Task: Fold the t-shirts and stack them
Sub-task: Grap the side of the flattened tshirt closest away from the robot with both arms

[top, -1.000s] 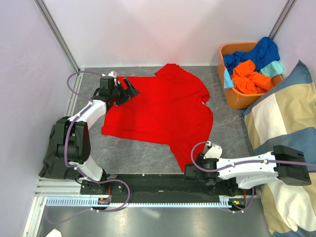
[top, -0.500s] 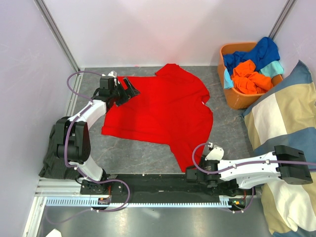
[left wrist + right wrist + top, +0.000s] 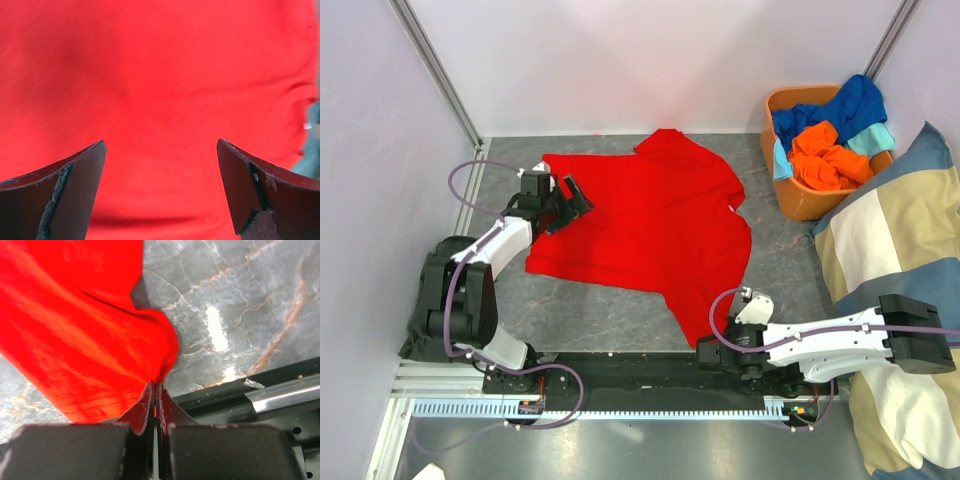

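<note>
A red t-shirt [image 3: 650,220] lies spread flat on the grey marbled table. My left gripper [image 3: 575,197] hovers open over its left part; in the left wrist view the two fingers stand wide apart [image 3: 161,145] with only red fabric [image 3: 160,75] below them. At the shirt's near corner my right gripper [image 3: 705,345] is shut, and the right wrist view shows its fingertips [image 3: 155,385] pinching a bunched edge of the red cloth [image 3: 75,315]. More t-shirts, orange [image 3: 825,160], royal blue [image 3: 850,105] and light teal [image 3: 875,138], are heaped in a basket.
The orange basket [image 3: 800,208] stands at the far right. A big blue-and-beige checked cushion [image 3: 890,240] fills the right edge. A dark cloth [image 3: 420,320] lies by the left arm's base. A black rail [image 3: 250,390] runs along the near table edge.
The right gripper has closed on the shirt's near corner. The left gripper has shifted a little nearer and to the left, uncovering the shirt's far-left corner, and stays open.
</note>
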Controlling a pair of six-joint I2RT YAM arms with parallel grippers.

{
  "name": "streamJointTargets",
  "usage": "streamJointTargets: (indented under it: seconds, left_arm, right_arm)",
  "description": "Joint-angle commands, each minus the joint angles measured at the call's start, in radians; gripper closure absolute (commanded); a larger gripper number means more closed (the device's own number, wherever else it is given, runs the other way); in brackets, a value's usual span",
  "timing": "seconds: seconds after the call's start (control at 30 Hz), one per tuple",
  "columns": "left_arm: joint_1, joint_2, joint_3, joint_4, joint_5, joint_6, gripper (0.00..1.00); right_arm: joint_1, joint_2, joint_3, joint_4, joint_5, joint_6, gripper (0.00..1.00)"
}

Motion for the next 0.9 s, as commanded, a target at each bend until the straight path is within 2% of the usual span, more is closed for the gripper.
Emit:
streamJointTargets:
  seconds: [0.0, 0.1, 0.17, 0.3, 0.43, 0.6, 0.87]
  left_arm:
    - [-0.007, -0.174, -0.105, -0.123, -0.254, 0.008, 0.0]
    - [-0.007, -0.25, -0.15, -0.206, -0.351, 0.004, 0.0]
    - [-0.007, -0.283, -0.179, -0.228, -0.367, -0.037, 0.02]
    - [-0.007, -0.38, -0.289, -0.265, -0.431, -0.127, 0.07]
    - [-0.007, -0.451, -0.333, -0.301, -0.499, -0.189, 0.12]
    - [-0.007, -0.452, -0.334, -0.34, -0.573, -0.211, 0.18]
    - [0.02, -0.38, -0.288, -0.344, -0.634, -0.197, 0.2]
  right_arm:
    - [0.007, -0.029, 0.048, -0.037, 0.088, -0.031, 1.0]
    - [0.007, -0.052, 0.039, -0.036, 0.097, -0.047, 1.0]
    - [0.006, -0.069, 0.036, -0.034, 0.111, -0.06, 1.0]
    - [0.006, -0.089, 0.044, -0.033, 0.134, -0.1, 1.0]
    - [0.004, -0.111, 0.05, -0.031, 0.146, -0.143, 1.0]
    - [0.003, -0.12, 0.051, -0.028, 0.155, -0.162, 1.0]
    - [0.004, -0.146, 0.033, -0.024, 0.152, -0.162, 1.0]
